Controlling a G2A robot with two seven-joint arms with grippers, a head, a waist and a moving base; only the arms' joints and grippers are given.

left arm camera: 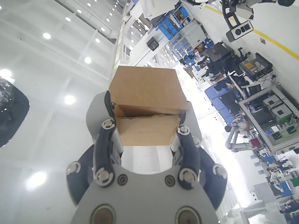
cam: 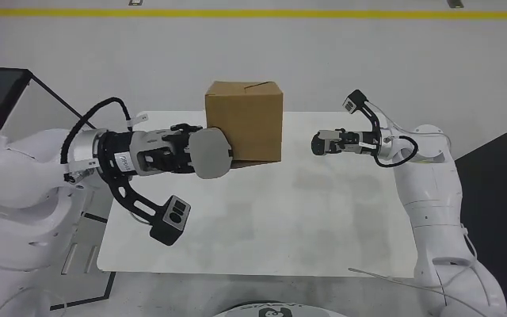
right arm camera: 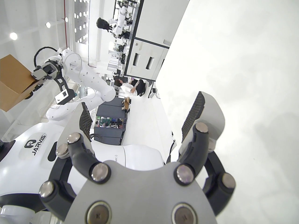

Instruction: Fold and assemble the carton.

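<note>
A brown carton (cam: 244, 119) with its top flaps shut is held up above the back middle of the white table (cam: 277, 230), slightly tilted with a bottom flap showing. My left gripper (cam: 211, 153) is at its lower left corner. In the left wrist view the carton (left arm camera: 144, 87) lies ahead and the left gripper (left arm camera: 146, 117) is shut on its bottom flap, one finger on each side. My right gripper (cam: 320, 144) hangs open and empty to the right of the carton, a short gap away. Its fingers (right arm camera: 193, 115) stand wide apart over the table (right arm camera: 233, 59), with the carton (right arm camera: 11, 80) far off.
The table's front half is bare white surface. A black frame (cam: 17, 85) stands off the table at the far left. A yellow line (cam: 253, 13) runs along the floor behind the table.
</note>
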